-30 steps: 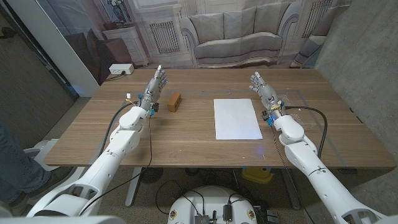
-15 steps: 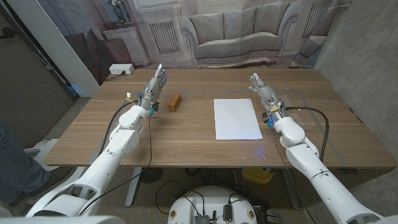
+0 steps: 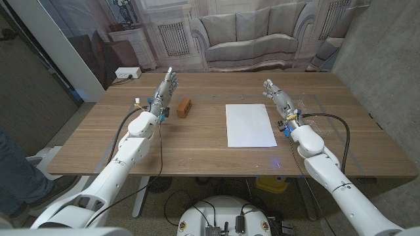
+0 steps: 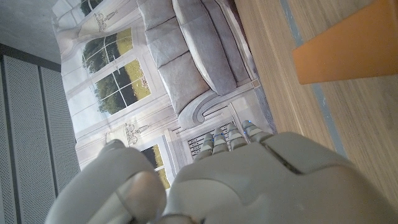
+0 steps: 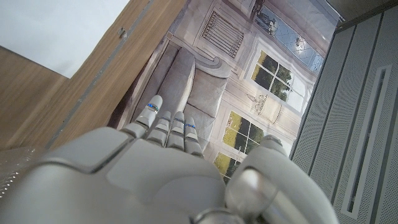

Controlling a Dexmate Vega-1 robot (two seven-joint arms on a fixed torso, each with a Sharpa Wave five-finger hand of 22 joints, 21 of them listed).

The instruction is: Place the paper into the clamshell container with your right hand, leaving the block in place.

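Observation:
A white sheet of paper [image 3: 249,124] lies flat at the table's middle, and its corner shows in the right wrist view [image 5: 56,31]. A small orange-brown block [image 3: 184,107] sits to its left, seen close in the left wrist view [image 4: 348,46]. A clear clamshell container [image 3: 316,109] lies faintly visible at the table's right. My right hand [image 3: 278,96] stands between the paper's far right corner and the container, fingers straight and apart, holding nothing. My left hand [image 3: 164,90] stands just left of the block, fingers extended, also empty.
The wooden table [image 3: 197,144] has bare room in front of the paper and the block. A backdrop printed with a sofa and windows hangs behind the far edge. A white power strip [image 3: 127,73] lies on the table at its far left corner.
My right hand has edged slightly left, toward the paper's far corner. The paper, the block and my left hand have not moved.

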